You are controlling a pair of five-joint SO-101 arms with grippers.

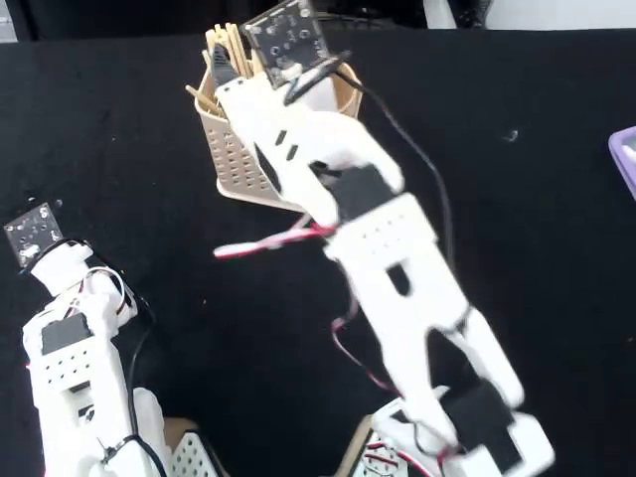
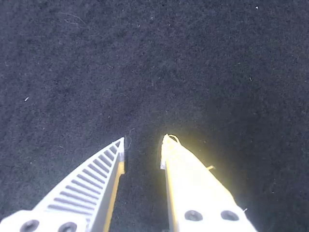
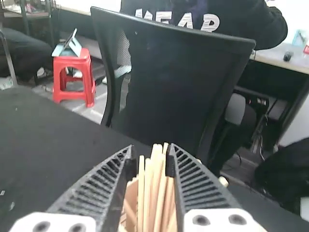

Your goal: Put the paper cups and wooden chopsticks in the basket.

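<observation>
A beige perforated basket (image 1: 235, 159) stands at the back of the black table. Wooden chopsticks (image 1: 225, 42) stand upright in it, their tips sticking out above the rim. My right gripper (image 1: 223, 68) reaches over the basket from the front and is partly open, not yet holding the chopsticks (image 3: 153, 179), which stand in the gap between its black ribbed fingers (image 3: 104, 181). A paper cup (image 1: 338, 91) sits in the basket, mostly hidden behind the right arm. My left gripper (image 2: 142, 145) hangs over bare black table at the front left, slightly open with nothing between its fingers.
A purple object (image 1: 624, 151) pokes in at the table's right edge. A red and white cable (image 1: 266, 241) hangs from the right arm. Behind the table stand a black chair (image 3: 178, 82) and a red stool (image 3: 73, 72).
</observation>
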